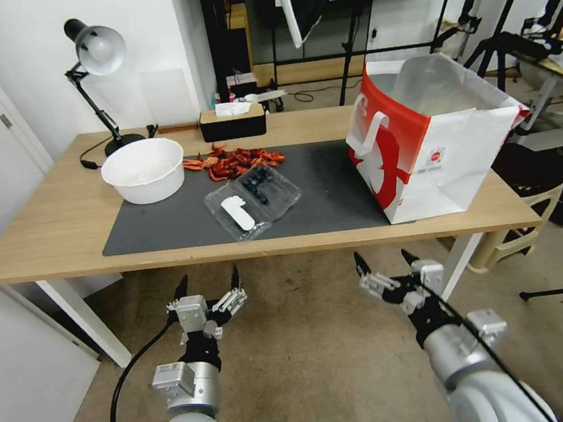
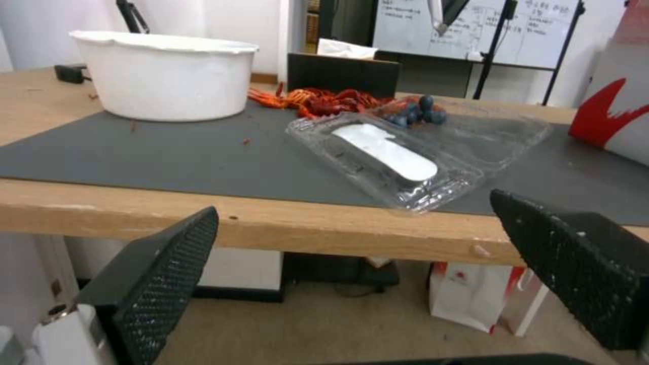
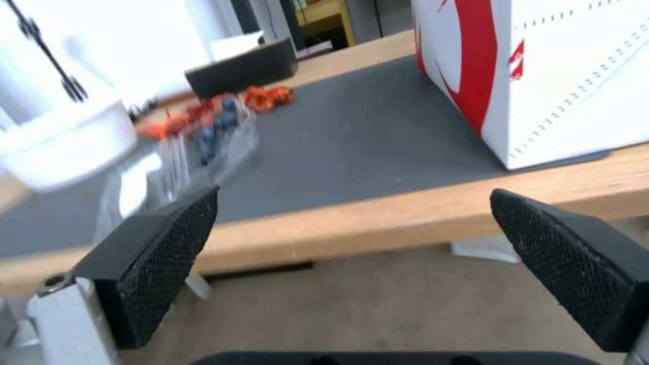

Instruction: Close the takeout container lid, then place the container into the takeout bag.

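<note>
The clear takeout container (image 1: 254,202) lies open on the dark mat, blueberries (image 1: 257,180) in its far half. Its lid (image 1: 236,214), marked by a white oblong label, rests flat toward the table's front edge; the left wrist view shows the same lid (image 2: 385,157) and berries (image 2: 416,114). The red-and-white takeout bag (image 1: 428,135) stands upright and open at the right end of the table, its side (image 3: 541,76) close in the right wrist view. My left gripper (image 1: 208,283) and right gripper (image 1: 387,260) are held open in front of the table's front edge, above table height, holding nothing.
A white bowl (image 1: 144,170) stands left of the container, red crayfish (image 1: 233,162) behind it. A black tissue box (image 1: 232,123) and a desk lamp (image 1: 97,62) sit at the back. The wooden table edge (image 1: 252,246) lies between grippers and mat.
</note>
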Robot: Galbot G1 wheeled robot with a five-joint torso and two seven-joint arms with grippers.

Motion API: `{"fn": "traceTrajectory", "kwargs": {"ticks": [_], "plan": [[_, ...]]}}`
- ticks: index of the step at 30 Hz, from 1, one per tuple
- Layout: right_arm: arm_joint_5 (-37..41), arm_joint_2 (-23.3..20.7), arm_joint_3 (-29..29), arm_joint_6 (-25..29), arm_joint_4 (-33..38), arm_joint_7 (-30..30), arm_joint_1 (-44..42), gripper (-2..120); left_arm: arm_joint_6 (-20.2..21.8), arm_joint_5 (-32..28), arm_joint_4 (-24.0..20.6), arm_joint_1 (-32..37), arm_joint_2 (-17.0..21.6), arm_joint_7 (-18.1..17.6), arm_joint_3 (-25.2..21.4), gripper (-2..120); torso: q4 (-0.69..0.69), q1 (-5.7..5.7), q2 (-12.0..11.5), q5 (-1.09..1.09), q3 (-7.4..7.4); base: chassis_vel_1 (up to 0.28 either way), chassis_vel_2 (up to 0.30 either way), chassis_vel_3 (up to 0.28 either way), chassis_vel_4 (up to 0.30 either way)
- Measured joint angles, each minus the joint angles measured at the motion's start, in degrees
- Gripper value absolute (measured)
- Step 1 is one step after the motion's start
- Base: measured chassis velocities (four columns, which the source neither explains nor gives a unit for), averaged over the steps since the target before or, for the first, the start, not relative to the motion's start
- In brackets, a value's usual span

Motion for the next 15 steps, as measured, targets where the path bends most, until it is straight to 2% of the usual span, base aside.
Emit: {"fn": "traceTrajectory", "kwargs": {"ticks": [2, 5, 6, 8, 10, 12, 15], "plan": [[3.0, -0.2, 0.0, -1.2, -0.1, 1.0, 1.1, 100, -0.1, 0.2, 0.1, 0.0, -0.1, 0.1, -0.2, 100, 0.00, 0.00, 0.0, 0.00, 0.00, 0.000, 0.000, 0.000, 0.000], [13.1, -1.4, -0.1, -5.3, -0.2, 4.6, 4.4, 100, -0.2, 0.5, 0.2, 0.1, -0.3, 0.3, -1.0, 100, 0.01, 0.00, 0.0, 0.00, 0.00, 0.000, 0.000, 0.000, 0.000], [13.1, -1.4, -0.1, -5.3, -0.2, 4.6, 4.4, 100, -0.2, 0.5, 0.2, 0.1, -0.3, 0.3, -1.0, 100, 0.01, 0.00, 0.0, 0.00, 0.00, 0.000, 0.000, 0.000, 0.000], [20.4, -2.4, -0.4, -8.0, -0.6, 7.6, 6.9, 100, -0.4, 0.4, 0.1, 0.4, -0.5, 0.5, -1.5, 100, 0.01, 0.00, 0.0, 0.00, 0.00, 0.000, 0.000, 0.000, 0.000], [22.0, -2.6, -0.6, -8.6, -0.8, 8.3, 7.5, 100, -0.5, 0.4, 0.1, 0.5, -0.5, 0.6, -1.6, 100, 0.00, 0.00, 0.0, 0.00, 0.00, 0.000, 0.000, 0.000, 0.000], [27.9, -3.2, -1.3, -10.7, -1.9, 11.0, 10.1, 100, -1.1, 0.5, 0.1, 0.9, -0.6, 0.7, -2.1, 100, 0.01, 0.00, 0.0, 0.00, -0.01, 0.000, 0.000, 0.000, 0.000], [30.7, -3.7, -2.1, -11.5, -2.9, 12.6, 11.7, 100, -1.1, 0.6, 0.1, 1.2, -0.6, 0.6, -2.3, 100, 0.01, 0.00, 0.0, 0.00, -0.01, 0.000, 0.000, 0.000, 0.000]]}}
